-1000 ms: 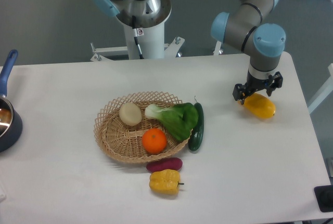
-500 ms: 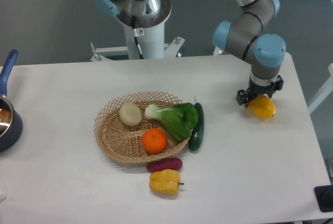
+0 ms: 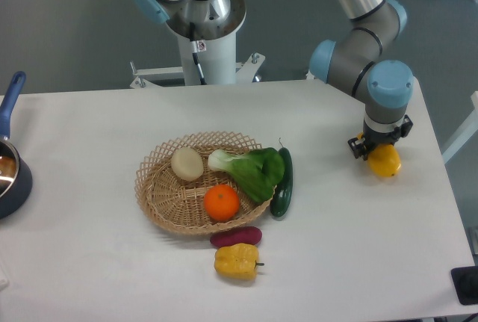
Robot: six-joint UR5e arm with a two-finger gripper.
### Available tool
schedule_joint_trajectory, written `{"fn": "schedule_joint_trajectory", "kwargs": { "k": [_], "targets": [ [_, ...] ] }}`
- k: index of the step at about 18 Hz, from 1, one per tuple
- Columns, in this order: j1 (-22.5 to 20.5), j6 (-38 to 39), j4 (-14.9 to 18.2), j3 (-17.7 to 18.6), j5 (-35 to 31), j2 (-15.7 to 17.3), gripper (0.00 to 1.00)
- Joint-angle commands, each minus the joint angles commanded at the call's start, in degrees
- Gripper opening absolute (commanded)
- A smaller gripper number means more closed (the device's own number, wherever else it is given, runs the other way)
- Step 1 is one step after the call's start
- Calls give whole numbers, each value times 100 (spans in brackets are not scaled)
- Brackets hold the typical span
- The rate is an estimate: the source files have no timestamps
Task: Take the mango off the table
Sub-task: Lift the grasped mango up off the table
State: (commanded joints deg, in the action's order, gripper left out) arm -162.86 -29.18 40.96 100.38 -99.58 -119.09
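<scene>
The mango [image 3: 385, 162], a glossy yellow-orange fruit, is at the right side of the white table [image 3: 89, 262]. My gripper [image 3: 381, 149] comes down on it from above, and its black fingers clasp the fruit's upper part, so it is shut on the mango. Only the lower half of the mango shows below the fingers. Whether it still touches the table is unclear.
A wicker basket [image 3: 153, 195] at mid-table holds an orange [image 3: 222, 202], a pale round vegetable [image 3: 187, 163] and bok choy [image 3: 254, 171]. A cucumber [image 3: 283, 186], a purple vegetable [image 3: 236, 236] and a yellow pepper [image 3: 237, 261] lie beside it. A blue pot [image 3: 9, 176] sits at the left edge.
The gripper and the mango have shifted together a little to the right and toward the front. The wrist has turned, and the mango now looks shorter and rounder.
</scene>
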Motion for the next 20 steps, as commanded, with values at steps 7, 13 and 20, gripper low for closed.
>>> {"fn": "schedule_joint_trajectory", "kwargs": {
  "k": [7,13,20],
  "targets": [
    [369,167,0,-396,473,369,14],
    [589,124,9,-431,835,659,15],
    [615,-885,18,-458,1055,598,14]
  ]
}}
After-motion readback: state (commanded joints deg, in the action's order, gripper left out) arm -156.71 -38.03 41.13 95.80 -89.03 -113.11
